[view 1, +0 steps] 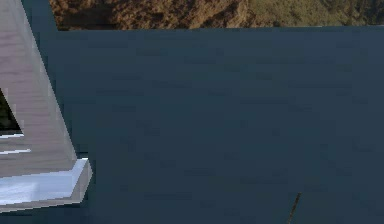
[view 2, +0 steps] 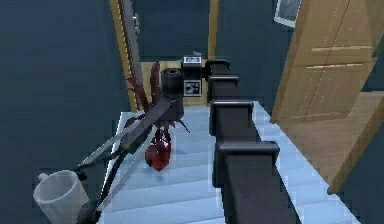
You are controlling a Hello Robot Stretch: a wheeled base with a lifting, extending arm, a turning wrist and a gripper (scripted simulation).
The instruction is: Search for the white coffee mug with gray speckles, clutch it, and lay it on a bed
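Well, can't tell if claw [view 2: 158,88] holds anything; white mug [view 2: 60,196] lower-left.

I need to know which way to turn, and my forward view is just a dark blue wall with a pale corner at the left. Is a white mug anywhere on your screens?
Observer: Yes, a white mug shows at the arm side view's lower left, beside some grey slanted bars. I can't make out speckles.
Operator: Where's the end effector compared with it?
Observer: The end effector is farther up that picture and to the right of the mug, close to a red thing. I cannot tell whether it holds anything.
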